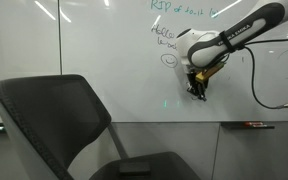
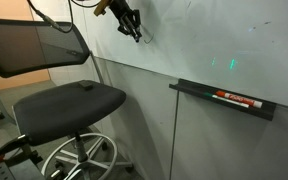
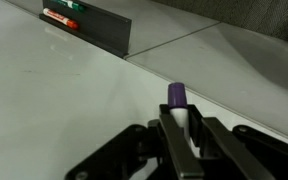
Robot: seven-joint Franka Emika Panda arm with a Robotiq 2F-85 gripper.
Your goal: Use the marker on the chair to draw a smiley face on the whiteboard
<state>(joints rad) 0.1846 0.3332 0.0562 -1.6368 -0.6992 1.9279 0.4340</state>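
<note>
I'm squeezing my gripper fingers tight around the marker. It's off the chair already, with its purple end pointing at the whiteboard near the bottom edge. I'm guessing I'm starting the drawing step — next I'm needing light, steady contact for the circle.

The whiteboard was glossy white with pale light streaks and green handwriting toward one o'clock in an exterior view. The chair at seven o'clock was dark grey-black with a lighter grey rim. In the wrist view the marker showed a purple end inside the black gripper at six o'clock, and the dark tray at eleven o'clock carried a red pen and a green pen.
</note>
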